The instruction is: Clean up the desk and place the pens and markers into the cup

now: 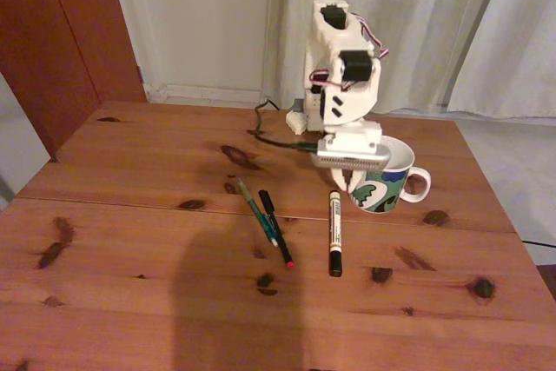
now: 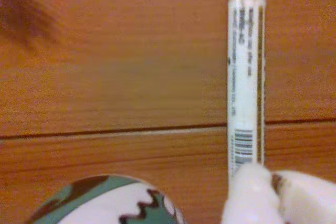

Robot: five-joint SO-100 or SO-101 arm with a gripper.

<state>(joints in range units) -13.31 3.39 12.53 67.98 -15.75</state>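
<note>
On the desk [image 1: 130,241], the white-barrelled marker [image 1: 334,232] lies lengthwise, with a teal-green pen [image 1: 257,211] and a black pen with a red tip [image 1: 276,228] crossed to its left. The cup [image 1: 387,184] stands right of the marker's far end. My gripper [image 1: 343,182] hangs down from the folded arm, between the cup and that end of the marker. In the wrist view the marker [image 2: 245,77] runs up the frame. The gripper [image 2: 278,188] is shut, its white fingertips [image 2: 251,195] together over the marker's far end, and nothing is visibly held. The cup's patterned side shows at bottom left.
The arm's base and a dark cable [image 1: 278,138] sit at the back middle of the desk. A seam [image 1: 130,203] crosses the wood. A shadow falls on the front middle. Curtains and a door stand behind. The desk's right edge [image 1: 499,206] is close to the cup.
</note>
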